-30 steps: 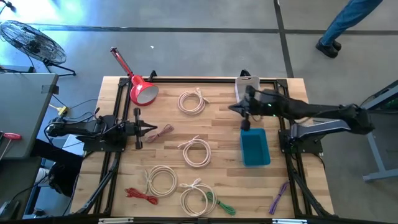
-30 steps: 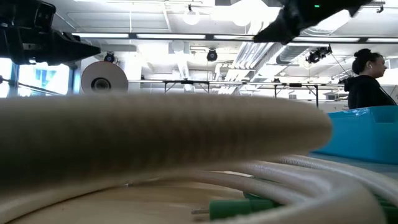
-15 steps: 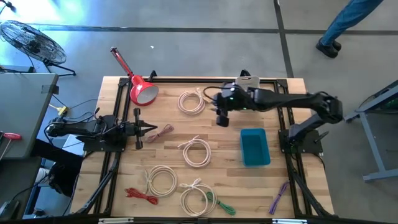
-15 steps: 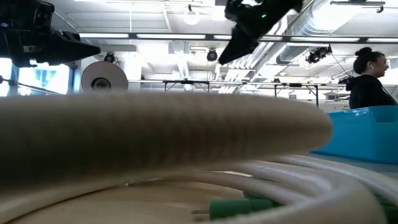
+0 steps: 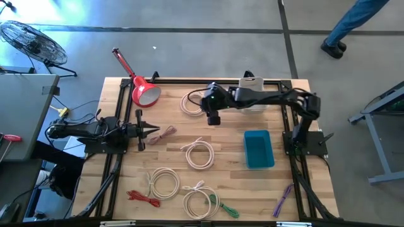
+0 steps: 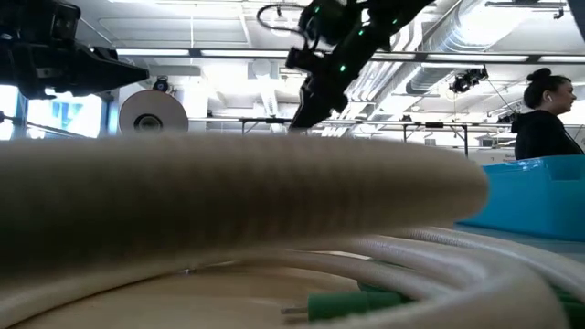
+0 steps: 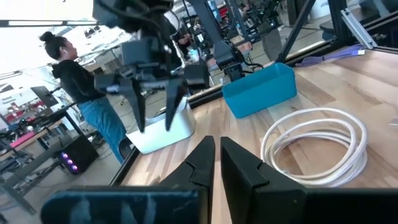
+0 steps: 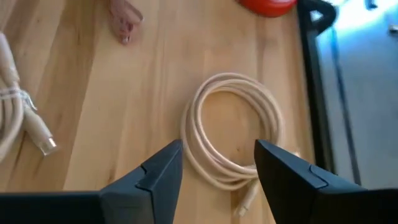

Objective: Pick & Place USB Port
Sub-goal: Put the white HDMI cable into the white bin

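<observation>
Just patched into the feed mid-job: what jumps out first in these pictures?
The right arm stretches across the far side of the table, its open gripper hanging above a cream cable coil near the red lamp. The blue bin sits on the right side, and several more coils and loose cables lie over the middle and near edge. The left gripper waits at the left side, fingers nearly together.

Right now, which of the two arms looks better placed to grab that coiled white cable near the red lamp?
The right. Its open right gripper hangs by the coiled white cable, which shows between its fingers. The left gripper waits at the table's left side, farther off.
</observation>
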Motion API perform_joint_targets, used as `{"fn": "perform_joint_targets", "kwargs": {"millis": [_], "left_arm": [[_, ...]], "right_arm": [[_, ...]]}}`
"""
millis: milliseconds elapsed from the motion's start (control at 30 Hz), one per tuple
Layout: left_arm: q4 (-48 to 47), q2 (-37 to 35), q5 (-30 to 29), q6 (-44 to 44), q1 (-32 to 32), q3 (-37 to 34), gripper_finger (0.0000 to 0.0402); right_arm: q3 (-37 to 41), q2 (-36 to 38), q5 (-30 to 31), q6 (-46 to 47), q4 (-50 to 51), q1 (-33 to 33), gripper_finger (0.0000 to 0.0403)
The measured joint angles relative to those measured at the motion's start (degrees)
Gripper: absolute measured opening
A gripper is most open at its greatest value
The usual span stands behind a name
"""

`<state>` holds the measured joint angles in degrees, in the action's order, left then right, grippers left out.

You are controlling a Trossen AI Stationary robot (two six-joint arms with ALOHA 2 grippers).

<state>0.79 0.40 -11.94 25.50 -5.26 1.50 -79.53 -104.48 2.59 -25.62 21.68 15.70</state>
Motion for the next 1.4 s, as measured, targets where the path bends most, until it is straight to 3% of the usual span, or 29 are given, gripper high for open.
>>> {"fn": "perform_joint_targets", "kwargs": {"millis": [333,733,1400], "left_arm": [[-0.02,0.00,-0.16,0.00,0.00,0.00,0.0029],[-0.32,0.00,-0.16,0.36,0.00,0.00,0.0029],[-0.44,-0.01,-0.29,0.39,0.00,0.00,0.0029]], "right_arm": [[-3.82,-7.87,-2.82,-0.37,-0.12,3.45,0.0189],[-4.26,-11.49,-7.53,-0.06,-4.68,4.54,0.0188],[-4.26,-16.42,-6.26,-0.40,-7.03,4.75,0.0188]]}}
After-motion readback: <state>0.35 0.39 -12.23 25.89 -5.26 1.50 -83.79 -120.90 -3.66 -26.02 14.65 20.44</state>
